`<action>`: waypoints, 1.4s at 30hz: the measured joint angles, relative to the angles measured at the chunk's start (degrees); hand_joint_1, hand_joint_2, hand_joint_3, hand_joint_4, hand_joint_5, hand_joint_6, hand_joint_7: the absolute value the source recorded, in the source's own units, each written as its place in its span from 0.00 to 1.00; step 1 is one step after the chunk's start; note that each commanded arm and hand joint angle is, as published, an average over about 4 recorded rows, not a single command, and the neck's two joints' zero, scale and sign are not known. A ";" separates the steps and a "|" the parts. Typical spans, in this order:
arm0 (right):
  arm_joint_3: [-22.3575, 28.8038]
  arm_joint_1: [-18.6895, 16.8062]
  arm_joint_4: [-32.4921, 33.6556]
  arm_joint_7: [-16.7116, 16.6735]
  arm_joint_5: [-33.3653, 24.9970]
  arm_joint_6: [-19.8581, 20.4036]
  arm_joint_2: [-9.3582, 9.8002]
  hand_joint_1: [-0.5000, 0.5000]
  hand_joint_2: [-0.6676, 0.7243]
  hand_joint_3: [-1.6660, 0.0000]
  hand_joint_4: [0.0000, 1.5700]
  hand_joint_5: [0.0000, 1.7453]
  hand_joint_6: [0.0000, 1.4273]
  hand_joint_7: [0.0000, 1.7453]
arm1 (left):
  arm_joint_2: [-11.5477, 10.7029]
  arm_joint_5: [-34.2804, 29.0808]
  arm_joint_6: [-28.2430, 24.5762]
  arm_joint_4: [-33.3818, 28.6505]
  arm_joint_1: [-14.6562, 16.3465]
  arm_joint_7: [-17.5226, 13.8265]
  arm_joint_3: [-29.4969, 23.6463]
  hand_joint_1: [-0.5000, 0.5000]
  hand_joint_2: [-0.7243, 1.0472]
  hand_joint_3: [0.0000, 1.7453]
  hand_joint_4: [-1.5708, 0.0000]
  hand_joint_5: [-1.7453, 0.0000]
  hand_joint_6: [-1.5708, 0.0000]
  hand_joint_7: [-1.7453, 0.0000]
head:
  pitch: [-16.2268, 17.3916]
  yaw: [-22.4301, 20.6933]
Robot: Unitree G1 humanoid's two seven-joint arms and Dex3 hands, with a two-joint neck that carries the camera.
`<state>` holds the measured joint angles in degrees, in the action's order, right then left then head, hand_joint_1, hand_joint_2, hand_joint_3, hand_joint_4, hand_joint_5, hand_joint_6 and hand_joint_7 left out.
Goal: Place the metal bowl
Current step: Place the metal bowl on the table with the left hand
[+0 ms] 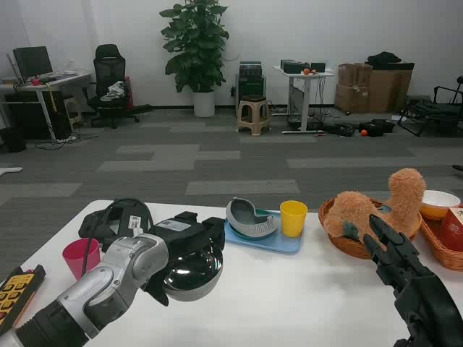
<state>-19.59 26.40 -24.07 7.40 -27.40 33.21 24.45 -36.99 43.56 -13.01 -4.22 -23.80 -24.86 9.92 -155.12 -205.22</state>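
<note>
My left hand (189, 238) grips the shiny metal bowl (192, 275) by its rim, holding it tilted just above the white table (289, 296), left of centre. The bowl's open side faces me and mirrors the room. Behind and to the right of it lies a blue tray (278, 242) carrying a grey dish (249, 218) and a yellow cup (293, 217). My right hand (394, 253) hovers over the table's right side with its fingers stretched out and close together, holding nothing, near a wicker basket (347, 242).
A pink cup (78, 257) and a black device (116, 219) sit at the left, with a yellow-buttoned remote (16, 289) at the left edge. A plush toy (376, 206) fills the wicker basket; a second basket (443, 253) holds a bowl (440, 204) and a red box (454, 228).
</note>
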 measured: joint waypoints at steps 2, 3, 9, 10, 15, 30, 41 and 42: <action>-0.36 0.03 -0.43 -0.05 -0.85 0.29 0.01 0.42 1.00 1.00 0.00 0.00 0.00 0.08 | 0.22 0.04 -0.14 -0.10 0.00 -0.20 0.00 0.02 0.94 0.90 0.05 0.00 0.78 0.04 | 0.91 -0.64; -0.63 0.04 -0.69 -0.10 -1.36 0.44 0.02 0.42 1.00 1.00 0.00 0.00 0.00 0.08 | 0.36 0.06 -0.21 -0.16 0.01 -0.33 0.00 0.02 0.94 0.90 0.05 0.00 0.78 0.04 | 1.76 -1.35; -1.48 0.06 -1.02 -0.21 -2.09 0.68 0.03 0.42 1.00 1.00 0.00 0.00 0.00 0.08 | 0.58 0.08 -0.34 -0.28 0.01 -0.53 0.00 0.02 0.95 0.90 0.05 0.00 0.78 0.04 | 1.20 -2.48; -1.54 0.06 -1.03 -0.21 -2.11 0.68 0.03 0.42 1.00 1.00 0.00 0.00 0.00 0.08 | 0.58 0.08 -0.34 -0.28 0.01 -0.53 0.00 0.02 0.94 0.90 0.05 0.00 0.78 0.04 | 1.14 -2.67; -1.75 0.06 -1.31 -0.23 -2.19 0.69 0.04 0.42 1.00 1.00 0.00 0.00 0.00 0.08 | 0.78 0.43 -0.35 -0.28 0.01 -0.53 -0.01 0.02 0.95 0.90 0.05 0.00 0.78 0.04 | 0.84 -3.04; -2.96 0.11 -2.98 -0.44 -3.74 1.21 0.12 0.42 1.00 1.00 0.00 0.00 0.00 0.08 | 13.04 5.01 6.61 21.93 -1.13 1.39 -2.62 0.02 0.95 0.82 0.54 0.00 0.87 0.04 | 0.80 -0.96; -3.17 0.09 -3.10 -0.51 -4.69 2.13 0.08 0.42 1.00 1.00 0.00 0.00 0.00 0.08 | 19.81 11.21 12.51 40.80 -4.39 18.43 -5.51 0.00 0.95 0.65 0.67 0.00 0.87 0.04 | 2.17 -1.32; -3.17 0.09 -3.11 -0.52 -4.75 2.15 0.08 0.42 1.00 1.00 0.00 0.00 0.00 0.08 | 20.15 11.75 12.58 41.74 -4.67 19.10 -5.58 0.00 0.95 0.65 0.68 0.00 0.87 0.04 | 2.30 -1.47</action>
<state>-22.76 26.49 -27.18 6.88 -32.15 35.36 24.53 -16.84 55.31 -0.43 37.53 -28.48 -5.76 4.33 -152.82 -206.69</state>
